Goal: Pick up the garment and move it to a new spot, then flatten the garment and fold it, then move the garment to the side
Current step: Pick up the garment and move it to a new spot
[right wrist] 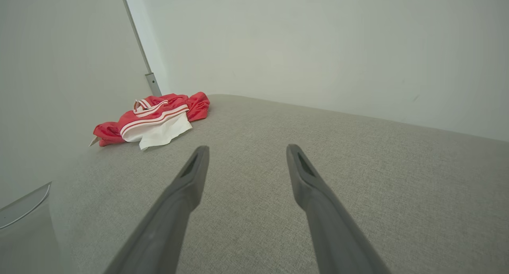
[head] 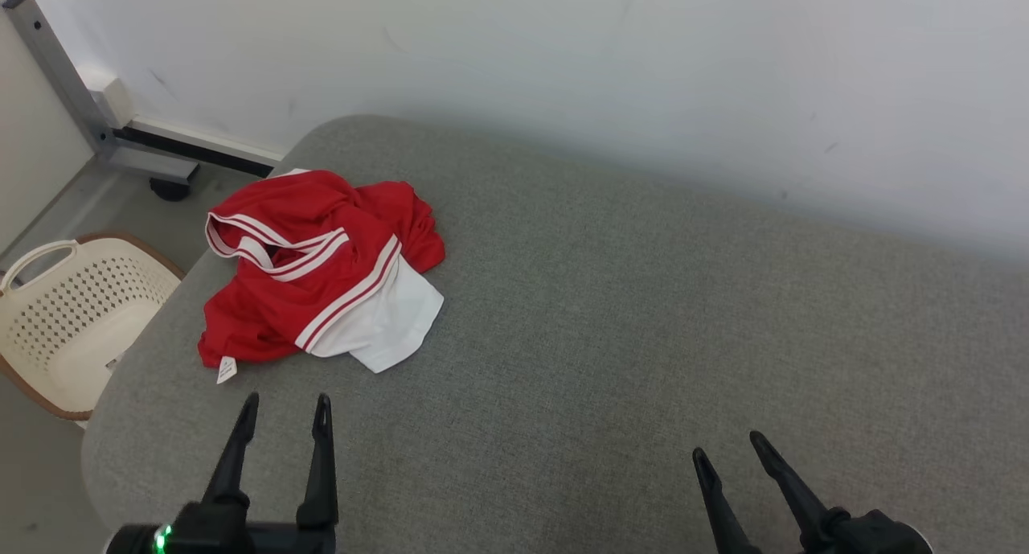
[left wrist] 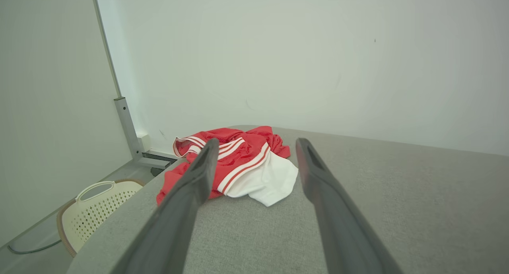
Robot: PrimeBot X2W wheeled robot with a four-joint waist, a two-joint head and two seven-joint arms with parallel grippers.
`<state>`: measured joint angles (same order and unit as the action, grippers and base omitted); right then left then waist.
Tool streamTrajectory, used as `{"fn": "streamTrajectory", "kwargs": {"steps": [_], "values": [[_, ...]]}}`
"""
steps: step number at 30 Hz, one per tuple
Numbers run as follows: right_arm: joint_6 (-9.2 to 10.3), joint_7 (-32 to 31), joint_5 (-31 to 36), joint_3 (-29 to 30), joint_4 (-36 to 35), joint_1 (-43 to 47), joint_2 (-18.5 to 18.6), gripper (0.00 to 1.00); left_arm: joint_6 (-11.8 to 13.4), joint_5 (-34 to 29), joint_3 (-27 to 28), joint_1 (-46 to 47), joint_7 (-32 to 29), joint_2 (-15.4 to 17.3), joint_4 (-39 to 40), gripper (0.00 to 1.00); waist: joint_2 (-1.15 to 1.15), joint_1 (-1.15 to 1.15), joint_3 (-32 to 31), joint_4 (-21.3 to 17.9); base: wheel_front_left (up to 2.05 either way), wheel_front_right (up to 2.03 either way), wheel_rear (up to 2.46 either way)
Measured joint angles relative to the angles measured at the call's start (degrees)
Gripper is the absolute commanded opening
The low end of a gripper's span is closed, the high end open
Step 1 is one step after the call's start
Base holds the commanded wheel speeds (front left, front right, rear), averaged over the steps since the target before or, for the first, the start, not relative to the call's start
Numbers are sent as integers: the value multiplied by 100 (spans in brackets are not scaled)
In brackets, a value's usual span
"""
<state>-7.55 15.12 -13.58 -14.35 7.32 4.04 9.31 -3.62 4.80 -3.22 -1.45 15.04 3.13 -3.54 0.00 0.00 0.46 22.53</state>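
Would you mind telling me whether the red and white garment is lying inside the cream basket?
No, the garment lies crumpled on the grey surface, with the basket beside it on the floor.

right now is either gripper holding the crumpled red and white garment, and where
Nothing held: left gripper and right gripper open, short of the red-and-white garment.

garment (head: 321, 272): red, white stripes, white panel | table (head: 643, 337): grey | basket (head: 72, 313): cream

A bare lab-like room; plain white wall (head: 563, 55), grey padded table (head: 643, 337), wheeled metal frame (head: 64, 80), laundry basket (head: 72, 313).
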Motion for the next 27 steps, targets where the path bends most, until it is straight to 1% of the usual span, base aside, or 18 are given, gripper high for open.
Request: {"fn": "streamTrajectory", "kwargs": {"steps": [3,6,8,12,15,17,21,25,27], "values": [[0,0,26,-8,-42,-128,182,100,-101,105,71,647,0,46,-318,100,0,0,230,-12,0,0,0],[0,0,53,-45,-67,-239,366,100,-200,441,183,1415,-58,69,-895,100,0,1,491,-26,0,0,0],[0,0,60,-40,-111,-352,468,100,-245,701,274,1972,-309,102,-1213,100,0,1,672,-40,0,0,0],[0,0,101,-41,-191,-637,621,100,-298,1050,424,3203,-848,442,-1752,100,0,1,1052,-100,0,0,0],[0,-1,126,10,-281,-788,676,100,-346,1405,439,3886,-1470,561,-2178,100,1,2,1333,-174,0,0,0],[0,1,221,159,-467,-899,676,100,-352,1852,506,4313,-1994,628,-2503,100,1,2,1517,-240,0,0,0],[0,0,404,452,-775,-1007,653,100,-353,2352,598,5096,-2814,944,-3050,100,1,2,1866,-396,0,0,0],[0,1,485,503,-932,-1067,648,100,-380,2468,452,5647,-3868,1193,-3697,100,1,2,2193,-573,0,0,0],[0,0,521,516,-974,-1139,643,100,-380,2515,396,5879,-4244,1300,-3933,100,1,2,2339,-666,0,0,0]]}}
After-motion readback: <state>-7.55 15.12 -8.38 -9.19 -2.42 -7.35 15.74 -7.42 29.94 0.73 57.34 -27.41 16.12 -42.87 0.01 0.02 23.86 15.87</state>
